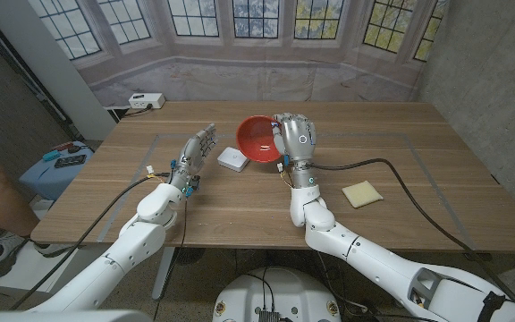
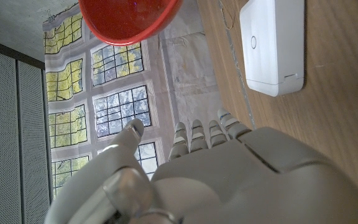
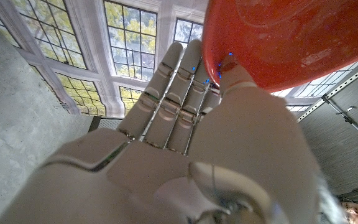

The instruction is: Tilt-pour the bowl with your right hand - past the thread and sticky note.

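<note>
Now the right robot hand [image 1: 295, 137] clamps the tilted red bowl [image 1: 259, 139] above the worktop [image 1: 401, 179]; the left robot hand [image 1: 197, 148] stands with fingers apart.

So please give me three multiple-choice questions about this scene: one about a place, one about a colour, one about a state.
1. Where does the white box lie?
A. on the table between the two hands
B. inside the bowl
C. on the yellow pad

2. What colour is the bowl?
A. blue
B. red
C. green

3. How is the bowl now?
A. flat on the table
B. upside down on the table
C. held tilted by the right hand

Answers: 1 A, the head view shows it between the left hand and the right; 2 B, red in every view; 3 C, its opening faces sideways.
</note>
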Motion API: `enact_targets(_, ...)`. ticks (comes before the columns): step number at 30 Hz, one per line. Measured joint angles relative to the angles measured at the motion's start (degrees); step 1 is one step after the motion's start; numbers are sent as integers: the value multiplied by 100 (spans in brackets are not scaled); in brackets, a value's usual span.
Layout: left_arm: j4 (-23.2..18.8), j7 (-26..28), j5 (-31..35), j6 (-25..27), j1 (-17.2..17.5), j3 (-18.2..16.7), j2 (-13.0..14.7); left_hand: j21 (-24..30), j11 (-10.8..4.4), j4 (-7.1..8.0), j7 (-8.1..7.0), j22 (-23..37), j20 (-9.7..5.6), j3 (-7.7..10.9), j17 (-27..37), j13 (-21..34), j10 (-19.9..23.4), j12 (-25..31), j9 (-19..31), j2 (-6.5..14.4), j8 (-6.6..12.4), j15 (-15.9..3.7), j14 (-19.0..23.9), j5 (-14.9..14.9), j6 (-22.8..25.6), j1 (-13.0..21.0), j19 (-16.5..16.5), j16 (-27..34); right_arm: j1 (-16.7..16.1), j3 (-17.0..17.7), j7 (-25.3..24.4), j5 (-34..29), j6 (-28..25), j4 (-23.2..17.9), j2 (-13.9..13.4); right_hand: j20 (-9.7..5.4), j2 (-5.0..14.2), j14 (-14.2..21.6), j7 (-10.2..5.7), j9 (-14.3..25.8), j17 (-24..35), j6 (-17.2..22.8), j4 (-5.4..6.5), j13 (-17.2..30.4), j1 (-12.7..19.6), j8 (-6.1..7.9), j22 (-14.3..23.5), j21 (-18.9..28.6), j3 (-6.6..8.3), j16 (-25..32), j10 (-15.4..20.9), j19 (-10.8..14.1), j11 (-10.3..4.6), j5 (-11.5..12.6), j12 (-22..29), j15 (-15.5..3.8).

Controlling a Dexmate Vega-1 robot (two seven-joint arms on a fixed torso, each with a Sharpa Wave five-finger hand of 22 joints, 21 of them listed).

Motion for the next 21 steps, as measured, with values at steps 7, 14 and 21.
enact_targets(7,7,-19,-1,7,-16,10,0,0,0,0,0,0,0,0,0,0,0,0,0,0,0,0,0,0,0,0,0,0,-176,519,-50,-448,298,232,352,-12,-30,0,0,-2,28,-1,0,35,30,0,0,23,0,-26,10,-12,-10,-1,-17,1)
enact_targets(14,9,-22,6,15,-22,16,1,0,0,0,0,0,0,0,-1,0,0,0,0,0,0,0,0,0,0,0,0,0,-356,1066,-74,-927,634,417,708,-12,-30,-1,1,-2,53,-2,0,36,30,-1,-27,23,0,-26,11,-12,-11,-2,-22,2)
enact_targets(21,12,-22,14,20,-23,19,4,0,0,0,0,0,0,0,-1,0,0,0,0,16,0,0,0,9,0,16,0,0,-491,1527,-83,-1352,948,557,1020,-12,-30,38,2,-3,74,-3,1,43,30,-13,-27,66,-1,-71,11,-11,-11,-5,-23,-19)
